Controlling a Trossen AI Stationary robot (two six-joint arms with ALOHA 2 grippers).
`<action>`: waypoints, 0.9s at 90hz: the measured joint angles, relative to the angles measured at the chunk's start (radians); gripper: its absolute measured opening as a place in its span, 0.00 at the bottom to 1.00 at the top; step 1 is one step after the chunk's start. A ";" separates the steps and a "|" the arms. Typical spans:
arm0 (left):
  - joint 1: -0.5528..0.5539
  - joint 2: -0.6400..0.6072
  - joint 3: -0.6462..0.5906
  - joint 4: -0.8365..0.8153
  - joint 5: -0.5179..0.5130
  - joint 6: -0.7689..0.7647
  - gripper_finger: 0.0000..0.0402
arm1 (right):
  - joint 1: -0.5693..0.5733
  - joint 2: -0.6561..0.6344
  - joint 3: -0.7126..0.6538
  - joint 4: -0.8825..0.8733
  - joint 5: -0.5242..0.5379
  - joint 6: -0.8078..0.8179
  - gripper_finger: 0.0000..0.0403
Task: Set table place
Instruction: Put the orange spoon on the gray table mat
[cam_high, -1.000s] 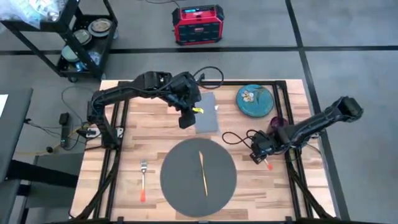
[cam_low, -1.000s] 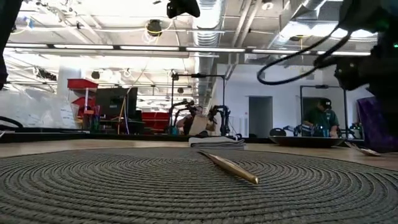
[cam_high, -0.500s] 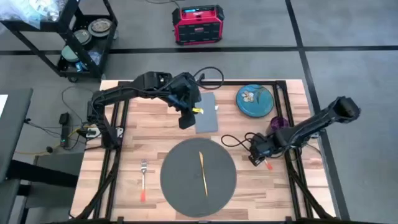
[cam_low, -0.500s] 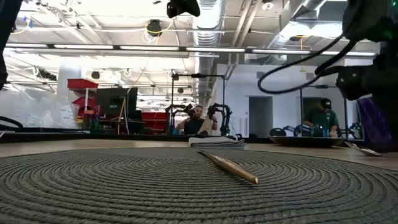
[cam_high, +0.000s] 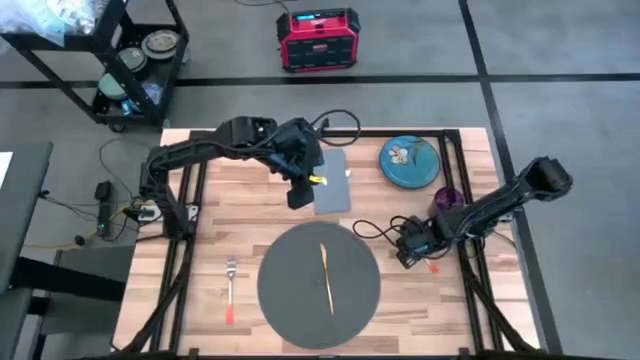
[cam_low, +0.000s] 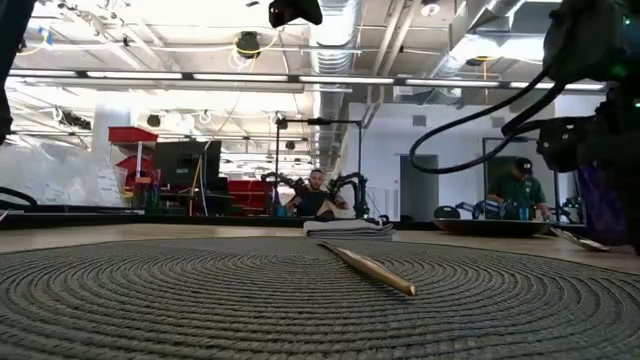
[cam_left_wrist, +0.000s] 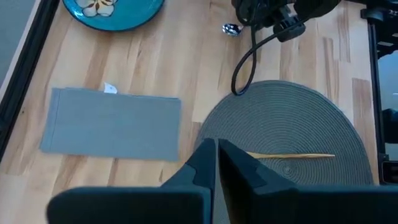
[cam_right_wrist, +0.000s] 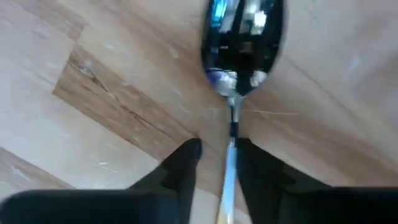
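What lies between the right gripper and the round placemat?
Only bare table, seen in the high view, separates the right gripper, open around the spoon's handle, from the placemat.

Placemat sits mid-worktop, against the near edge. 1 knife lies on it, just right of its centre, running far-to-near. Fork lies on the worktop left of the placemat, apart from it. Napkin lies behind the placemat near the far edge; plate is right of the napkin, at the far right corner. Spoon lies right of the placemat, near the right edge.
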 joint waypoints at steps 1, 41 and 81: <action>0.000 0.000 0.000 0.000 0.000 -0.001 0.00 | 0.000 0.000 0.000 0.001 0.002 0.000 0.08; 0.000 0.000 0.000 0.004 0.000 -0.012 0.00 | 0.034 -0.151 0.099 0.075 0.150 0.119 0.00; -0.007 0.003 -0.097 0.085 -0.022 -0.085 0.00 | 0.056 0.082 0.117 0.697 0.180 0.134 0.00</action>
